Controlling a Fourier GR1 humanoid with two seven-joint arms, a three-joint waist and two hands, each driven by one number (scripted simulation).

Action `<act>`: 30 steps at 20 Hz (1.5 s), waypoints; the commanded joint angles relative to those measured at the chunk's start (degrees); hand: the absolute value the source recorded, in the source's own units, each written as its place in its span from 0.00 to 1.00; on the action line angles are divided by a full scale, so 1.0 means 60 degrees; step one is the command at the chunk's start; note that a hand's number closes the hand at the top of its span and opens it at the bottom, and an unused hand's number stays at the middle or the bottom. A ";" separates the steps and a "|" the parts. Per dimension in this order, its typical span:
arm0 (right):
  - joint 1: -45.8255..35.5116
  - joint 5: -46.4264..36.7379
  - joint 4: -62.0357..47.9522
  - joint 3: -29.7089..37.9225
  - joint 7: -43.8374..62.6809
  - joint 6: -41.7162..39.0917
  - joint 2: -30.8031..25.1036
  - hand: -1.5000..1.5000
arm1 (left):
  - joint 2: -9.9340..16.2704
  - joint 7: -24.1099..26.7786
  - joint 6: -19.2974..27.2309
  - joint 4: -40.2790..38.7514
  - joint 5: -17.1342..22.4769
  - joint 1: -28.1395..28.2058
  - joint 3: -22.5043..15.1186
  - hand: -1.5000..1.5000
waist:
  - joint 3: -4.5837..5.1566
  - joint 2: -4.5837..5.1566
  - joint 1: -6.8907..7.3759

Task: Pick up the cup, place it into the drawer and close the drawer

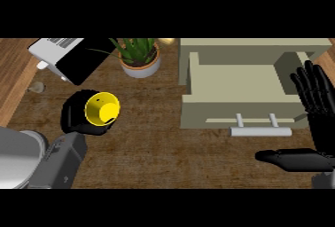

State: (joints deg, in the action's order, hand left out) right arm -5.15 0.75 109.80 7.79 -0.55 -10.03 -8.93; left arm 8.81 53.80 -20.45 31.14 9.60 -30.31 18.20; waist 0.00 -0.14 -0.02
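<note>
A yellow cup [103, 107] lies on its side at the left of the counter, its opening turned up toward the view. My left hand [78, 116] is curled round it from the left and below, hiding most of its body. The beige drawer [239, 84] stands pulled open at the upper right, its inside bare, with a pale bar handle [260, 131] on its front. At the right edge my right hand [318, 111] is open, fingers straight and pointing up beside the drawer's right wall, thumb stretched out to the left below the handle.
A potted plant [140, 56] in a white pot stands at the back, left of the drawer. A white and black appliance [72, 55] sits at the back left. A small grey knob-like object [37, 87] lies near the counter's left edge.
</note>
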 commanded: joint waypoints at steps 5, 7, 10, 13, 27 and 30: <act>0.0830 0.0287 0.0461 0.0295 -0.0064 -0.0152 -0.0009 0.00 | -0.0735 -0.1885 0.1009 0.3101 -0.0033 -0.0676 -0.0945 1.00 | -0.0017 -0.0086 0.0113; 0.0118 0.0370 -0.0275 0.0548 -0.0292 -0.0357 -0.0360 0.00 | -0.0959 -0.2515 0.1476 0.3155 -0.0021 -0.1403 -0.1043 1.00 | -0.0009 -0.0016 0.0048; 0.0679 0.0063 0.0026 0.0172 -0.0584 -0.0242 0.0021 0.00 | -0.1407 -0.3456 0.1979 0.4471 -0.0120 -0.1414 -0.1556 1.00 | -0.0009 -0.0036 0.0060; 0.0368 0.0116 -0.0012 0.0072 -0.0311 -0.0128 0.0141 0.00 | -0.1451 -0.4536 0.2865 0.4430 -0.0009 -0.2484 -0.2065 1.00 | -0.0007 -0.0005 -0.0049; 0.0271 0.0643 -0.0448 0.0789 -0.0655 -0.0709 -0.0427 0.00 | -0.1468 -0.6365 0.5349 0.2644 0.0875 -0.5626 -0.3553 1.00 | -0.0004 0.0062 -0.0247; 0.0163 -0.0248 -0.0025 -0.0031 -0.0303 0.0006 0.0208 0.00 | -0.1468 -0.6606 0.5615 0.2045 0.1065 -0.6424 -0.3624 1.00 | -0.0002 0.0067 -0.0234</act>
State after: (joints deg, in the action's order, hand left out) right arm -3.07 3.01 109.54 10.41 -3.06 -12.70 -9.82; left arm 0.05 16.86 11.21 47.85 13.61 -62.82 -3.03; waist -0.03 0.17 -1.43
